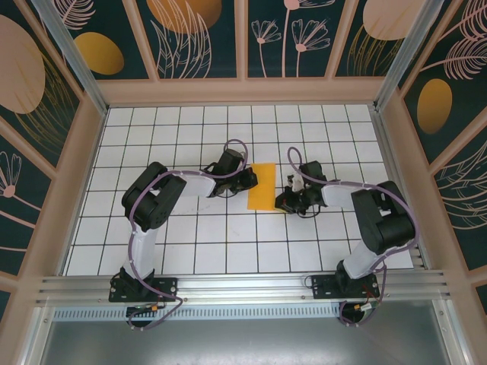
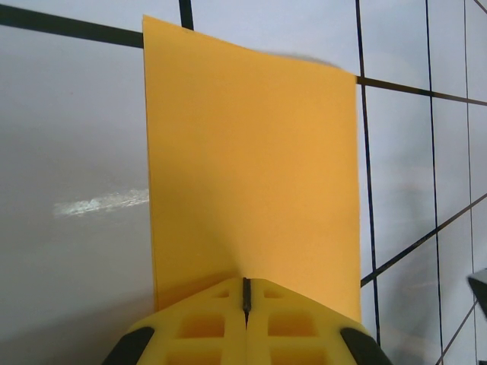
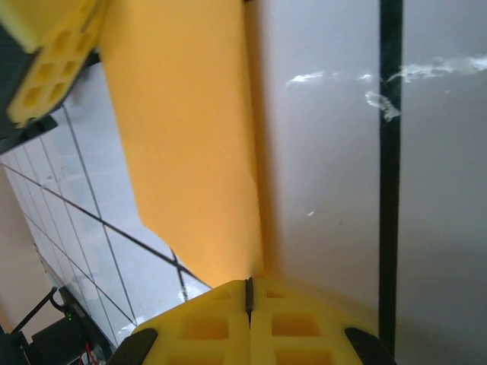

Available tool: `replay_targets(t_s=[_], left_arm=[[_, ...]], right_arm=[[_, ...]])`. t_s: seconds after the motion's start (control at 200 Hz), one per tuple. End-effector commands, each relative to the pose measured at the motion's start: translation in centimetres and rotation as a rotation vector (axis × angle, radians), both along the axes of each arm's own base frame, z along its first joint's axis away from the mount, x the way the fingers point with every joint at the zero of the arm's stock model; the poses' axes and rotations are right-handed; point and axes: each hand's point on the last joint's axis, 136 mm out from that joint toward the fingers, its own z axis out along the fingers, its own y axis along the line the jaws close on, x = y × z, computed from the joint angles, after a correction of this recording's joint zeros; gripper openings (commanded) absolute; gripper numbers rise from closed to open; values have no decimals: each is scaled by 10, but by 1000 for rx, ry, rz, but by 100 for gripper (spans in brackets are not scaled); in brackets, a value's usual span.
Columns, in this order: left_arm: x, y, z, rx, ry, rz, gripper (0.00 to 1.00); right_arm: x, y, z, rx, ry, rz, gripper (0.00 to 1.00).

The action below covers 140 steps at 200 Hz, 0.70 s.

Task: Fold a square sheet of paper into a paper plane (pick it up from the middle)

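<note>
You have the paper [image 1: 262, 185] between both arms near the middle of the table [image 1: 190, 243]. It's showing as a narrow rectangle, so I'm judging the first half-fold done. Your left gripper [image 2: 246, 298] is pinching one edge, fingers together; the right gripper [image 3: 248, 293] is closed at the opposite edge. Nose and wing folds are still waiting.

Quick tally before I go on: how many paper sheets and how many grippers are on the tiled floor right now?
paper sheet, orange-yellow: 1
Grippers, yellow-fingered: 2, the left gripper and the right gripper, each closed at an edge of the sheet
Total: 3
</note>
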Motion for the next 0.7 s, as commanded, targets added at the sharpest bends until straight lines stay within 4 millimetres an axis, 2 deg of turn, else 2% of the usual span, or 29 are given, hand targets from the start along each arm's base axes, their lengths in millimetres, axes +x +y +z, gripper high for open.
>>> replay_targets(t_s=[0.0,0.1,0.325,0.47,0.696], left_arm=[[-55,81,-110,363,271,92,0],[-55,81,-109,362,269,92,0],[-54,81,-110,362,270,93,0],[-54,81,-109,361,268,94,0],[-54,82,-110,366,265,96,0]], right_arm=[[20,8,30,40,-84,6,0],[35,19,37,58,-109,13,0],[39,35,12,31,-61,53,0],[26,35,-6,1,-17,72,0],[-17,8,-34,-80,43,88,0]])
